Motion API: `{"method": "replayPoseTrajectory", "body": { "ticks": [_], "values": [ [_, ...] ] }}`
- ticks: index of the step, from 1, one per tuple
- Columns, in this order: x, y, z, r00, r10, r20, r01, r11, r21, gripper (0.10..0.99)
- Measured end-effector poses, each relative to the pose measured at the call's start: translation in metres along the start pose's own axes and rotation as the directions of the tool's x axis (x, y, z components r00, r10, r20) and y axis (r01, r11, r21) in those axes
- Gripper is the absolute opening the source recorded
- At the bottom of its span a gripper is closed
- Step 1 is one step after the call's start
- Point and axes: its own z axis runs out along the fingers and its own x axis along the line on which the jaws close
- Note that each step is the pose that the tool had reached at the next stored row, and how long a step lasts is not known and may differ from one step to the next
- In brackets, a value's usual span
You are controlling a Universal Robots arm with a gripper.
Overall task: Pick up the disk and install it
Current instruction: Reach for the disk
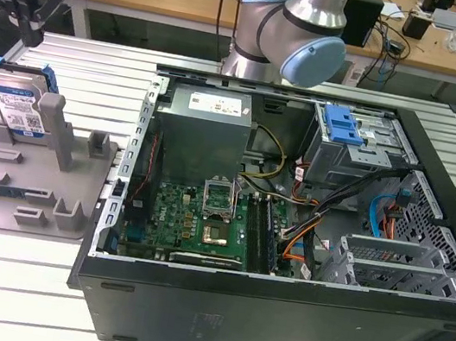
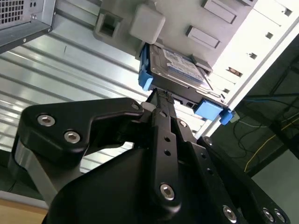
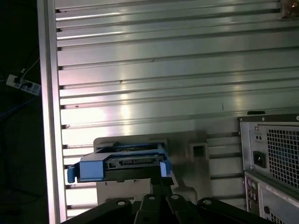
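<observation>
The disk [image 1: 16, 106] stands on edge in a grey fixture [image 1: 33, 182] on the exterior view's left, silver with a white-and-blue label and a blue carrier bracket. My gripper [image 1: 36, 38] hangs just above its top edge, apart from it, with the fingers together and nothing between them. In both wrist views the black fingers point at the disk's [image 2: 180, 67] bracketed edge: the gripper [image 2: 159, 99] lines up near one blue corner, and the gripper [image 3: 156, 181] sits just before the disk [image 3: 122, 165].
An open computer case [image 1: 273, 318] lies to the exterior view's right of the fixture, holding a grey power-supply box [image 1: 204, 131], a motherboard [image 1: 203, 214], cables and a drive cage with a blue latch piece [image 1: 343, 124]. Both sit on a ribbed aluminium table [image 1: 32, 295].
</observation>
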Motion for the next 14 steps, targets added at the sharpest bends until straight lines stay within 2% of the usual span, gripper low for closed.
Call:
{"method": "replayPoseTrajectory", "body": {
  "ticks": [14],
  "values": [
    [0.0001,0.0,0.0001,1.0,0.0,-0.0058,0.0,1.0,0.0,0.106]
  ]
}}
